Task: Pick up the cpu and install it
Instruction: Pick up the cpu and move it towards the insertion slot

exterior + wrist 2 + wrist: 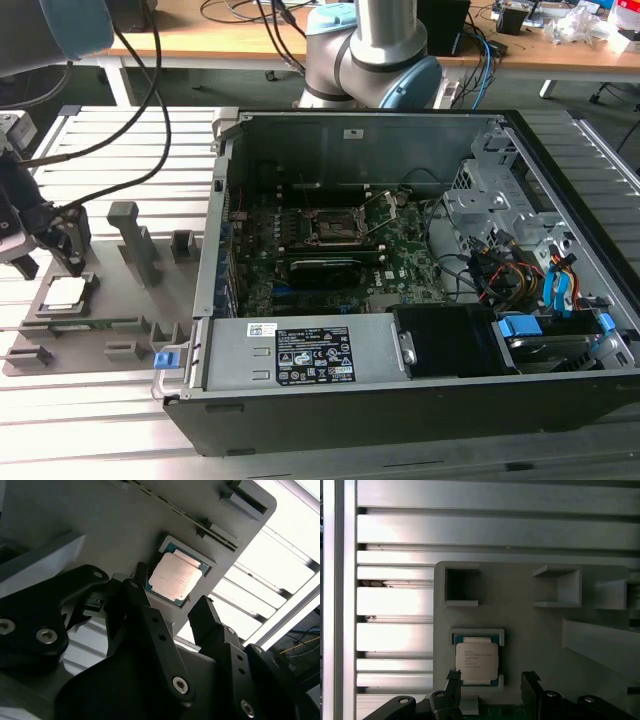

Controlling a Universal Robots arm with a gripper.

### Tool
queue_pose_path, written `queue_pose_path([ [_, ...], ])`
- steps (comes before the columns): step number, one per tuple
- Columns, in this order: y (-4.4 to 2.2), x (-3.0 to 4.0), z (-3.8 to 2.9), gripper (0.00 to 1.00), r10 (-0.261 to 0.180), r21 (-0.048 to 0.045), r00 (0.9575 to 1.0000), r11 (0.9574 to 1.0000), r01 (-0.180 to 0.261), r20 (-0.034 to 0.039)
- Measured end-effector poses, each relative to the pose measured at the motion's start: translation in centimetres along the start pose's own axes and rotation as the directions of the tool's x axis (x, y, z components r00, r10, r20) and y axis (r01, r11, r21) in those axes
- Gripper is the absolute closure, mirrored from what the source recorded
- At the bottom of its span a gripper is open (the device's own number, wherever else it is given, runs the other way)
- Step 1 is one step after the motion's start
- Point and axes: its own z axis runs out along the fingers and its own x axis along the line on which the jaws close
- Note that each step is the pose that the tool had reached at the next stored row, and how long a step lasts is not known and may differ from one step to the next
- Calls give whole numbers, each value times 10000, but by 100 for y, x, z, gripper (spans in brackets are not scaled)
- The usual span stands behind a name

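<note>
Just beneath the gripper (171, 591), partly open and empty, the cpu (177, 575) lies flat in its grey holder (100, 520).

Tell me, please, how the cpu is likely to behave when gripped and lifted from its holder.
The cpu, thin and flat, probably stays rigid and feels light. Its smooth metal top looks slippery. Framed by the grey holder, it likely won't slide if nudged.

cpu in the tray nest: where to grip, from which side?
Pinch the cpu by its two thin side edges, from straight above. It lies flat, plate up, in a nest of the tray; lips frame two ends, while the other two sides look open.
</note>
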Motion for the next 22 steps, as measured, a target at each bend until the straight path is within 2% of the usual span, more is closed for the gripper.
queue_pose_path([
  [17, 3, 6, 215, 40, -3, 39, 10000, 10000, 3, -1],
  [20, 5, 14, 295, 40, -4, 40, 10000, 10000, 4, -1],
  [22, 6, 53, 331, 40, -6, 40, 10000, 10000, 6, 0],
])
